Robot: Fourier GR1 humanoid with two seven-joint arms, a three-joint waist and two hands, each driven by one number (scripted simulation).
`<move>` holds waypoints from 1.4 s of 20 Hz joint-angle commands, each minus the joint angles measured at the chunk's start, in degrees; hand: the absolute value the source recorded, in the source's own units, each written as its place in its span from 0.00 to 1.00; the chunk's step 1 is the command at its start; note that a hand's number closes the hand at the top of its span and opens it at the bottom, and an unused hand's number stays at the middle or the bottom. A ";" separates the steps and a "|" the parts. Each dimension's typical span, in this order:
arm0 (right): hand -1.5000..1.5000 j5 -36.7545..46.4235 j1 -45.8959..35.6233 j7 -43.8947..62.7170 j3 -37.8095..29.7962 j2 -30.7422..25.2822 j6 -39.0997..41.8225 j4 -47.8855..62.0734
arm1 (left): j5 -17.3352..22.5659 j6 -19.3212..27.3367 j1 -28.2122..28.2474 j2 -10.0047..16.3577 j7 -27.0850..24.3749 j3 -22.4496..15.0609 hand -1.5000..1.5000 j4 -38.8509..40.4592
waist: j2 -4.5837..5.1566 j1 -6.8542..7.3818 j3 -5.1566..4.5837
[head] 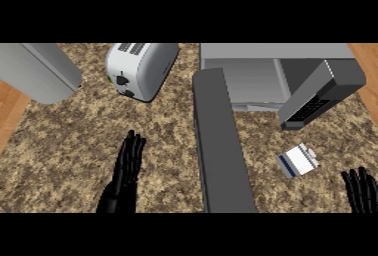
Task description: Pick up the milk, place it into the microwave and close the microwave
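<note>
You've got the milk on the counter at the lower right of the frame, between the open microwave door and your right hand. That hand sits at the lower right edge, fingers straight, holding nothing. Your left hand is lower centre-left, fingers straight, empty. The microwave is upper right, the toaster upper centre.

Light falls evenly and fairly bright over the speckled surface, with no clear direction and hardly any cast shadows beneath what stands on it. The toaster carries a soft pale sheen along its rounded side, without hard glare. The open cavity of the microwave is a duller grey. The black left hand shows almost no shading.
</note>
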 commanded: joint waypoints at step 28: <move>1.00 7.30 -38.49 -26.17 -11.05 -9.87 -15.85 66.08 | 12.24 -9.58 11.25 9.81 -10.53 4.75 0.00 -1.08 | 0.16 0.80 0.06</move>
